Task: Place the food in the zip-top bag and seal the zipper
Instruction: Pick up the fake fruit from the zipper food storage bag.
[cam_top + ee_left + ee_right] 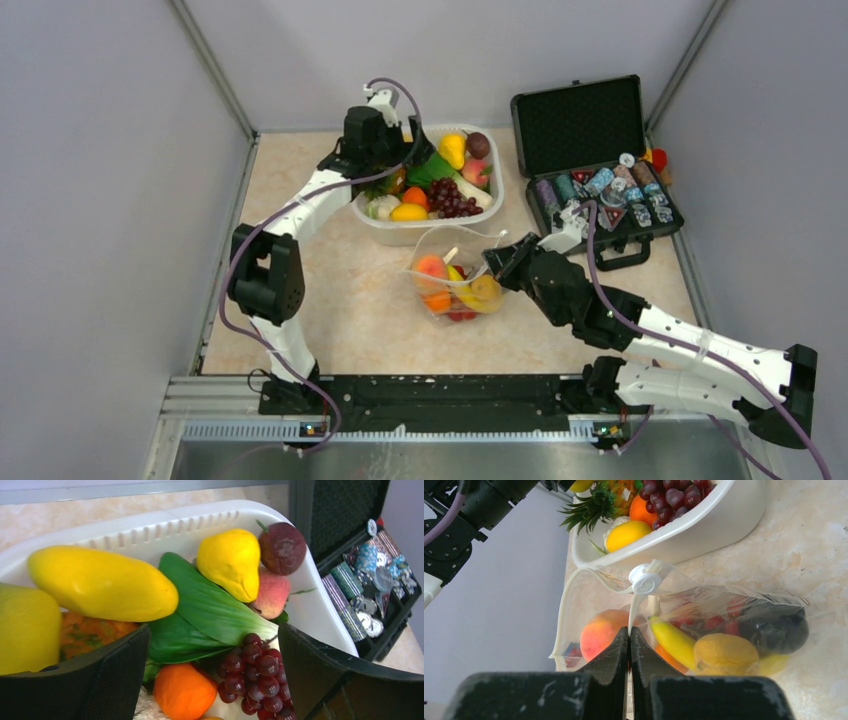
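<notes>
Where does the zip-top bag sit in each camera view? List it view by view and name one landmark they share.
Top external: the zip-top bag lies mid-table, just on the near side of the white tub.
Left wrist: not in view.
Right wrist: the zip-top bag fills the middle, its edge in the right gripper's shut jaws.
Shared landmark: the white tub, in all three views.

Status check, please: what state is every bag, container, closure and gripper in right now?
Clear dotted zip-top bag: mouth open, toy fruit inside.
Thin whitish zipper strip: unsealed, pinched at one spot.
White plastic tub: uncovered, full of toy food.
Black hard case: lid open, chips inside.
Left gripper: open, holding nothing.
Right gripper: shut on that strip.
</notes>
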`<action>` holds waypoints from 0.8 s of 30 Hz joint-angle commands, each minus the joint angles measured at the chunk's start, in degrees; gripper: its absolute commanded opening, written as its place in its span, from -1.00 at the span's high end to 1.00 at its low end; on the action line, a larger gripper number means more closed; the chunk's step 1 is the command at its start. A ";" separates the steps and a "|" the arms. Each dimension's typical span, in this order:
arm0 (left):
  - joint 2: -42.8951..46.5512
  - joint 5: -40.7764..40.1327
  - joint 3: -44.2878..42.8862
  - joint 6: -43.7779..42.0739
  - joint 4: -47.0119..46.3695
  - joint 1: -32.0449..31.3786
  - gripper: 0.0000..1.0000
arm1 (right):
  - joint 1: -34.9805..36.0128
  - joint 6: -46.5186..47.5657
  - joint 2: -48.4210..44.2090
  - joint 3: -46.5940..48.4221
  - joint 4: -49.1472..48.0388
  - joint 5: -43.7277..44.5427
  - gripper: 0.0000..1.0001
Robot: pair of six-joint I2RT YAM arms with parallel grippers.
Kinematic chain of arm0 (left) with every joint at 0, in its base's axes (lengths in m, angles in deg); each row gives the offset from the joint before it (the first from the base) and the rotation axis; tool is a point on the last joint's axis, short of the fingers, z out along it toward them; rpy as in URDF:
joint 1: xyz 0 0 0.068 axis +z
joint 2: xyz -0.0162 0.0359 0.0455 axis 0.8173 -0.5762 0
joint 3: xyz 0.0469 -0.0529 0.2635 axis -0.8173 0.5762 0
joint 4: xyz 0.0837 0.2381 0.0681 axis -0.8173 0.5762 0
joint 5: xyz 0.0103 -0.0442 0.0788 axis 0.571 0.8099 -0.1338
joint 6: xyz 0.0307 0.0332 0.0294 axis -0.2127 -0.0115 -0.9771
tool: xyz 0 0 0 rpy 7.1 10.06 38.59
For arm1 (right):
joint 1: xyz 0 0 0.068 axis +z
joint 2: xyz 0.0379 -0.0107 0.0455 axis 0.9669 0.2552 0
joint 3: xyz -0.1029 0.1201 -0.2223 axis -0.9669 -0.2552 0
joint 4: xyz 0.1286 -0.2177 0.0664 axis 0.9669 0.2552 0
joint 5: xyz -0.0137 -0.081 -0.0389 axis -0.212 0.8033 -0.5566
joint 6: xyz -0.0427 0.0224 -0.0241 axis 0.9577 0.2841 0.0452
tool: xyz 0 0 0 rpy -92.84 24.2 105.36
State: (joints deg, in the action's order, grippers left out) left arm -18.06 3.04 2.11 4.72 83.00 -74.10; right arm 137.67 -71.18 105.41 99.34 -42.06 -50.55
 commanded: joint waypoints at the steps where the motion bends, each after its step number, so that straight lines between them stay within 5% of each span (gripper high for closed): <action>1: 0.42 4.49 -1.74 -4.51 -1.09 -1.77 -0.90 | 0.36 0.87 -0.42 0.46 -2.70 1.19 1.00; 16: -1.66 10.38 1.01 -19.13 7.62 -7.16 -0.86 | 0.38 0.81 -0.45 -0.42 -3.84 0.43 1.00; 20: -4.02 8.15 -0.45 -19.05 9.18 -7.30 -0.75 | 0.38 0.81 -0.57 -0.54 -3.83 -0.07 1.00; 24: -5.43 6.43 -1.04 -18.76 8.58 -7.61 -0.44 | 0.38 0.59 -0.82 -1.19 -4.79 -0.38 1.00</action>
State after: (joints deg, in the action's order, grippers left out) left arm -22.13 11.37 3.70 -13.24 91.59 -81.53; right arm 137.67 -71.15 105.39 98.67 -43.46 -50.72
